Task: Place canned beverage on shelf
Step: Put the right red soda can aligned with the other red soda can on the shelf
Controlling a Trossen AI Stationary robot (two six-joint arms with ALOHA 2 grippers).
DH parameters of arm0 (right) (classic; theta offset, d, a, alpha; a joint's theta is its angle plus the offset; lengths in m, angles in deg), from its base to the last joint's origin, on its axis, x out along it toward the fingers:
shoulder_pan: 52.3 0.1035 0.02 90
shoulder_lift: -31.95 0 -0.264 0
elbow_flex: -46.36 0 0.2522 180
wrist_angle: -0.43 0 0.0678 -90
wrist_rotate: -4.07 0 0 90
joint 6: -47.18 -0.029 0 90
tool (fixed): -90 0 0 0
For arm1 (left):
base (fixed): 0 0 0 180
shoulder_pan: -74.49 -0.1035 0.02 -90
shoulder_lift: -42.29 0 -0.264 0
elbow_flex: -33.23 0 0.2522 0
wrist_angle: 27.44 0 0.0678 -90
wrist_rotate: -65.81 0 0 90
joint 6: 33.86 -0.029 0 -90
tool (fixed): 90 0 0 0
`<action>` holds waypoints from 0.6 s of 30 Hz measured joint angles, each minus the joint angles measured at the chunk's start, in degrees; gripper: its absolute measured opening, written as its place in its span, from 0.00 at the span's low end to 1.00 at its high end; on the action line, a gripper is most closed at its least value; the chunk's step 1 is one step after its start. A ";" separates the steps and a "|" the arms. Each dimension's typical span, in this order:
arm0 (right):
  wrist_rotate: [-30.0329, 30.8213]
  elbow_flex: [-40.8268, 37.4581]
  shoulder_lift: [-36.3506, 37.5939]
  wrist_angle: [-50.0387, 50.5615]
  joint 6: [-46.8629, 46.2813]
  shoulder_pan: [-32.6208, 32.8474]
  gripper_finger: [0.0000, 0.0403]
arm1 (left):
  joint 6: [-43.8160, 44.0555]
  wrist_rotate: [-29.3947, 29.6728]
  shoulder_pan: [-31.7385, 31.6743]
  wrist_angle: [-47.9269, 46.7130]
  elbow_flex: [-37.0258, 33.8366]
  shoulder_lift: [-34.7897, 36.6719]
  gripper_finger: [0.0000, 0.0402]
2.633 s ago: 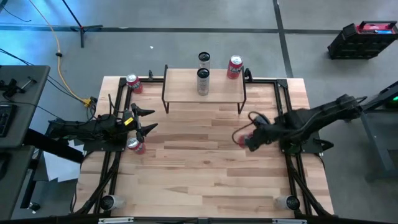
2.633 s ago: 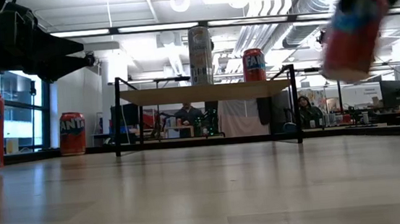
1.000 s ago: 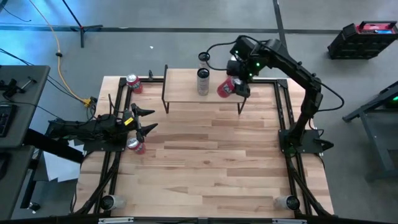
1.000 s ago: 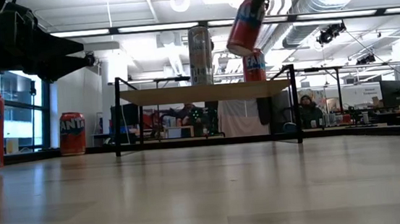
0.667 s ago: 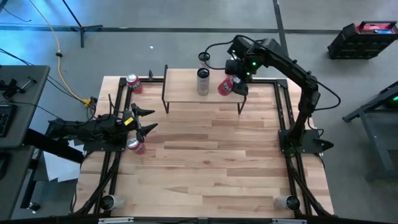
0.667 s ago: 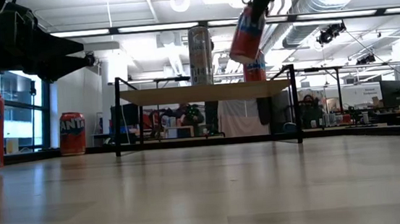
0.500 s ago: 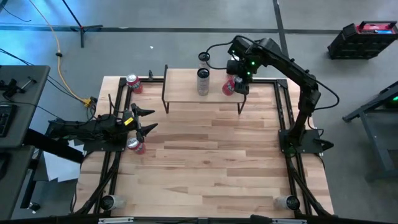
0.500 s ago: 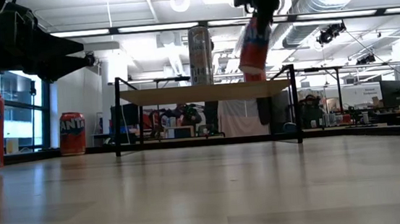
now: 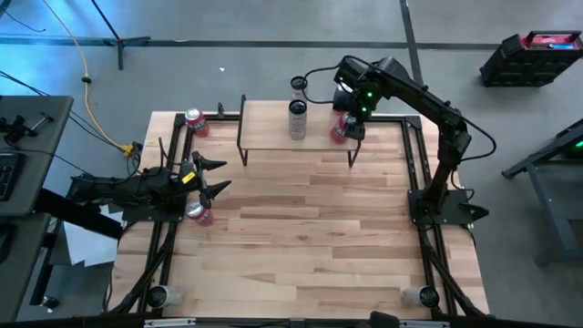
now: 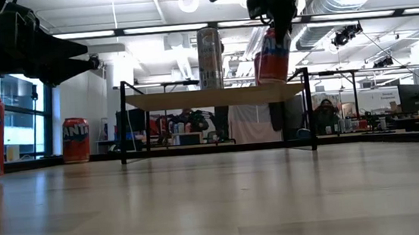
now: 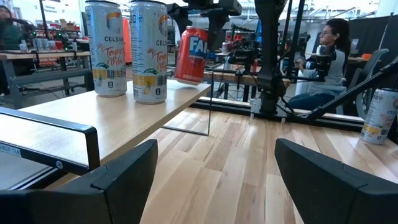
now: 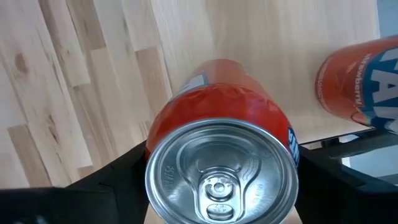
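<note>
My right gripper [image 9: 347, 125] is shut on a red canned beverage [image 10: 271, 54] over the right end of the shelf [image 9: 273, 134], a light wood plank on black legs. The can's base hangs at the plank top; I cannot tell whether it touches. Two tall pale cans [image 11: 129, 48] and another red can [image 12: 357, 81] stand on the shelf. My left gripper [image 9: 208, 178] waits open at the table's left side, level, with a red can [image 9: 199, 212] standing beside it. My right gripper pinches the red can's side wall just below its top rim [image 12: 158, 140] between its two fingers [image 12: 118, 180], one on each side. The fingers come from above, pointing down. The can hangs below them, slightly tilted, over the shelf's right end.
A further red can [image 9: 195, 120] stands on the table at the far left, beside the shelf. A pale can [image 11: 380, 115] stands near the table's near right corner. Black frame rails [image 9: 419, 164] run along the table's sides. Bare wood [image 9: 301, 237] lies in front of the shelf.
My right gripper has risen and moved from over the bare table to over the shelf's right end, keeping hold of the red can. The can, clearly slanted a second ago, now stands nearly upright, with its base down at the plank top.
</note>
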 joint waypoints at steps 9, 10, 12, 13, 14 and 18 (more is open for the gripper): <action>1.43 0.04 0.15 -1.97 -1.85 0.12 0.84 | 0.00 0.00 0.00 0.00 0.02 0.00 0.78; 1.79 0.04 0.15 -2.12 -1.85 0.13 0.84 | 0.00 0.00 0.00 0.00 0.00 0.00 0.78; 1.99 0.04 0.15 -2.36 -1.86 0.13 0.84 | 0.00 0.00 0.00 0.00 0.02 0.00 0.78; 2.07 0.04 0.15 -2.34 -1.84 0.13 0.85 | 0.00 0.00 -0.01 0.00 0.02 0.00 0.78; 2.20 0.04 0.15 -2.34 -1.85 0.13 0.85 | 0.00 0.00 0.00 0.00 0.01 -0.01 0.78; 4.30 0.04 0.15 -2.26 -1.85 0.15 0.85 | 0.00 0.00 -0.01 0.00 0.02 -0.01 0.78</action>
